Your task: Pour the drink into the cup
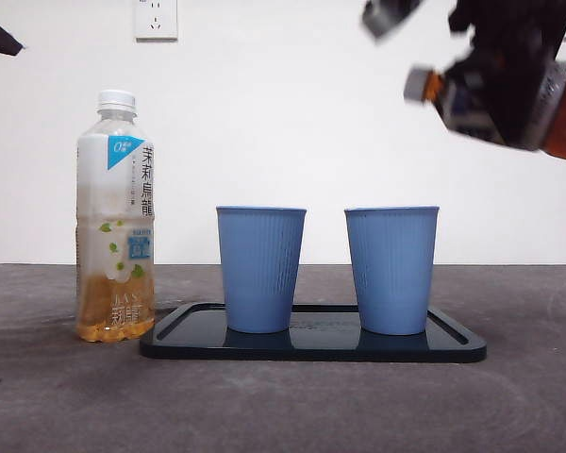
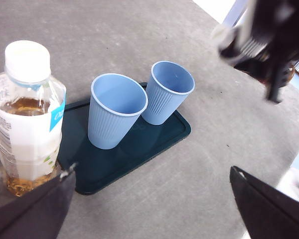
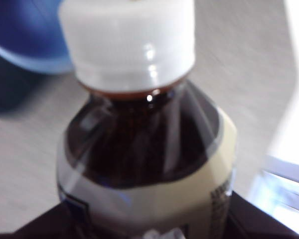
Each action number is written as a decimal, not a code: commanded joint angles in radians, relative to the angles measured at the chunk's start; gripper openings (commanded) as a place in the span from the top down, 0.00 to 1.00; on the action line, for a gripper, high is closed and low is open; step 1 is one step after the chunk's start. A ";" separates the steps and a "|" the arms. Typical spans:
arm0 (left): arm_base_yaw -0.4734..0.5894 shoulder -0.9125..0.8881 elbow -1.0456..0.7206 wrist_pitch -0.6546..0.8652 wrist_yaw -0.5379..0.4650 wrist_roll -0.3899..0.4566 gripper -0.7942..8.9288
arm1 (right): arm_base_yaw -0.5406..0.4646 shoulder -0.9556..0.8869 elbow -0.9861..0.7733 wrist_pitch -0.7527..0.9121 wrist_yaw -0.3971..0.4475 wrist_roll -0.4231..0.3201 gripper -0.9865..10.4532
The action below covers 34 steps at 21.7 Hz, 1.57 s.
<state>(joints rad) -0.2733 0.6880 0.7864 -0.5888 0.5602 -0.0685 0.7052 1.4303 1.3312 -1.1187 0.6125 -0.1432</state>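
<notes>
- The left gripper point(image 2: 149, 209) waits high at the near left with its jaws spread wide and nothing between them, just beside the tea bottle point(image 1: 115, 217). That bottle is capped, nearly empty, and stands on the table point(image 1: 57, 396) touching the left end of the tray point(image 1: 311, 347). It is near enough to be knocked if the left arm moves.
- On the tray two blue cups stand upright, close together but apart: the left cup point(image 1: 260, 268) and the right cup point(image 1: 391, 269). Both look empty in the left wrist view.
- The right gripper point(image 1: 509, 71) is high at the right, clenched on the dark drink bottle point(image 1: 495, 99). The bottle is tilted, its neck pointing left and slightly up, above and a little to the right of the right cup.
- The white cap point(image 3: 127, 42) looks to be on the neck, though the picture is blurred; if so, no drink can leave until it is off.
- To pour well, I judge the mouth should come over the middle of the right cup, the nearer one, and drop closer to the rim before tipping further. Tip slowly, since the bottle seems quite full and a rush would overshoot.
- The left cup stands just beside the target, so a mouth carried too far left would spill between them onto the tray.
</notes>
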 commanded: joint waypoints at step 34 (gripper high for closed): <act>-0.005 0.005 0.014 -0.003 0.006 0.000 0.41 | -0.382 -0.451 -0.953 1.568 -0.530 0.275 0.76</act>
<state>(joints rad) -0.2733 0.6880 0.7864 -0.6022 0.5602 -0.0689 0.3229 0.9680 0.3534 0.3786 0.0914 0.1150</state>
